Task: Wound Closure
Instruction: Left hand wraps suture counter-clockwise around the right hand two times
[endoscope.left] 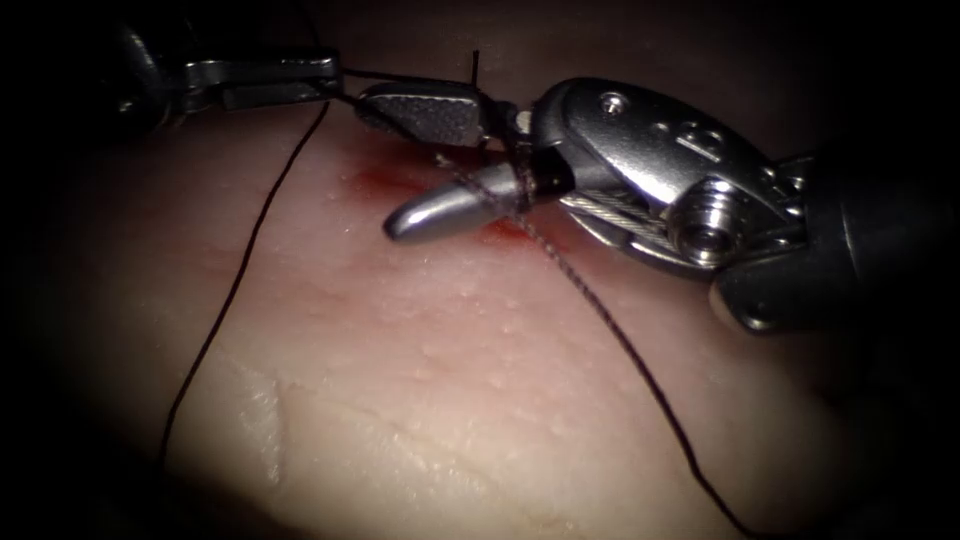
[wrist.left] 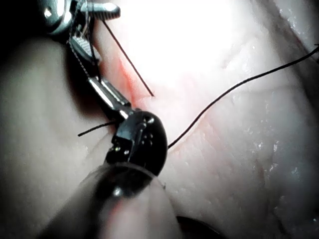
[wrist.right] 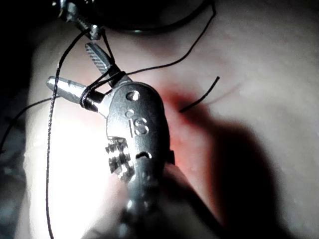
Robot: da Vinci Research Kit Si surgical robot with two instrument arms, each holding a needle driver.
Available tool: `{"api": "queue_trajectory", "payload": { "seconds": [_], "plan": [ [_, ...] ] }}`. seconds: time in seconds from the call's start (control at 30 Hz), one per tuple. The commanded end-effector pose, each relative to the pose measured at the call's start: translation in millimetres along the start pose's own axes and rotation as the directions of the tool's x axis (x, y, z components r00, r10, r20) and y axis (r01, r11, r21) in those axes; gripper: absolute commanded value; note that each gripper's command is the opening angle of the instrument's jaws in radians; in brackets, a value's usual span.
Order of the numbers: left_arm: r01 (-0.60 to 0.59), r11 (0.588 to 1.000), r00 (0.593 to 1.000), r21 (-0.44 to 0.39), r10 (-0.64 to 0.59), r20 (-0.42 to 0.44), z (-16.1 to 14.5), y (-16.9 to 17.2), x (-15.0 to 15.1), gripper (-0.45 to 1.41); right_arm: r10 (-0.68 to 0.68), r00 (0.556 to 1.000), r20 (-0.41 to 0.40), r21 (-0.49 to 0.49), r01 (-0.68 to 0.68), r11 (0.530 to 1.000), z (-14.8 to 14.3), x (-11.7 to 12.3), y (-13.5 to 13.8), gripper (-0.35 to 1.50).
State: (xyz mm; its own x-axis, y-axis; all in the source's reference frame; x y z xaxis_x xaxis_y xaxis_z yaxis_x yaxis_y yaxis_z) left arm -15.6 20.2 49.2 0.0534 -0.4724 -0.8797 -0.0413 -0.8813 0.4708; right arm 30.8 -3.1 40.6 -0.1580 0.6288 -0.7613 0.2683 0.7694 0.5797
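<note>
Fingers of the right tool [endoscope.left: 440,165] stand spread, thread [endoscope.left: 600,310] wound around them; the left tool [endoscope.left: 330,80] pinches thread. Thread is light, limp and slick, best pinched flat near its end.

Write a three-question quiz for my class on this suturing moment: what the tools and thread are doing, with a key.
1. True or false: the right tool has its jaws open.
2. Around what is the thread wrapped? A) the right tool's lower jaw B) the left tool's shaft C) a fold of tissue
3. Fill in: the left tool, jaws shut, holds the ____.

Key:
1. True; the jaws are spread over the tissue, above the red fluid.
2. A.
3. Thread; no needle can be made out.
</note>
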Motion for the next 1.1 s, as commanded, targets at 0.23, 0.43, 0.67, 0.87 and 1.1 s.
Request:
{"api": "queue_trajectory", "payload": {
  "seconds": [0.23, 0.43, 0.67, 0.87, 1.1],
  "plan": [
    [0.023, 1.000, 0.998, 0.009, -0.023, -0.053, 1.1, 1.0, 0.6, -0.45, -0.005, 1.000, 0.000, 0.004, 0.005, 1.000, 0.7, -0.9, -0.2, 0.59],
    [0.026, 1.000, 0.997, -0.014, -0.027, -0.065, 1.3, 2.4, 0.4, -0.45, -0.004, 1.000, -0.001, -0.001, 0.004, 1.000, 0.6, -0.7, -0.1, 0.61],
    [0.023, 0.998, 0.999, -0.061, -0.026, -0.044, 1.0, 4.5, -0.1, -0.45, -0.002, 1.000, -0.007, -0.002, 0.002, 1.000, 0.6, -0.6, 0.0, 0.63],
    [0.026, 0.998, 0.999, -0.062, -0.028, -0.033, 0.6, 4.8, -0.2, -0.45, -0.003, 1.000, -0.013, -0.001, 0.003, 1.000, 0.8, -0.6, -0.2, 0.63],
    [0.045, 0.997, 0.999, -0.059, -0.047, -0.026, 0.1, 3.5, 0.4, -0.45, -0.002, 1.000, -0.008, -0.020, 0.002, 1.000, -0.1, -0.6, -0.1, 0.63]
  ]
}}
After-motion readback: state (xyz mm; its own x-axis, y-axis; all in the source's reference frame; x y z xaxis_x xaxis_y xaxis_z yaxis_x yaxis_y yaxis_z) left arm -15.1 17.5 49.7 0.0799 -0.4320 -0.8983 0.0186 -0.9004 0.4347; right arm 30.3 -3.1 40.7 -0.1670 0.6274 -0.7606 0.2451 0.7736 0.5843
